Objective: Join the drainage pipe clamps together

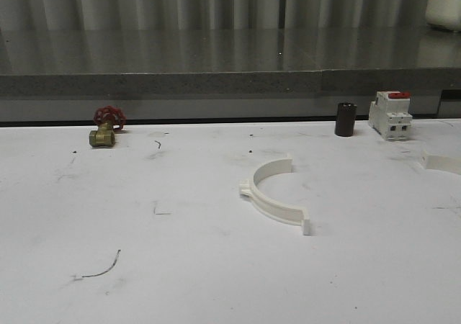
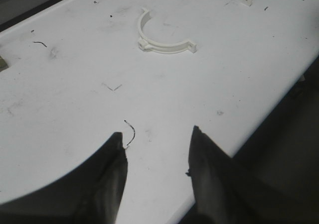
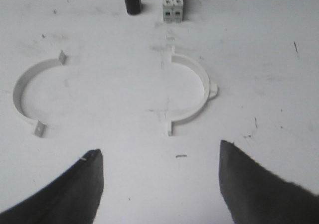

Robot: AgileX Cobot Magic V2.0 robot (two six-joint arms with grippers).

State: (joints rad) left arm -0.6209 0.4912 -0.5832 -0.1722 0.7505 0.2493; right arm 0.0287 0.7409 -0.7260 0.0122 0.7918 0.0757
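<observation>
Two white half-ring drainage pipe clamps lie apart on the white table [image 1: 180,281]. One clamp half [image 1: 268,200] sits right of centre, its open side facing right. The other clamp half [image 1: 441,162] lies at the table's right edge, cut off by the frame. In the right wrist view, the first half [image 3: 18,94] and the second half [image 3: 205,84] face each other with a gap between them. My right gripper [image 3: 160,148] hangs open just short of them, holding nothing. My left gripper [image 2: 157,133] is open above bare table, well short of the nearer clamp half [image 2: 167,47].
A brass valve with a red handle [image 1: 105,128] stands at the back left. A dark cylinder [image 1: 346,119] and a white breaker with a red switch [image 1: 390,114] stand at the back right. A grey ledge [image 1: 216,83] runs behind the table. A thin dark mark [image 1: 101,270] lies front left.
</observation>
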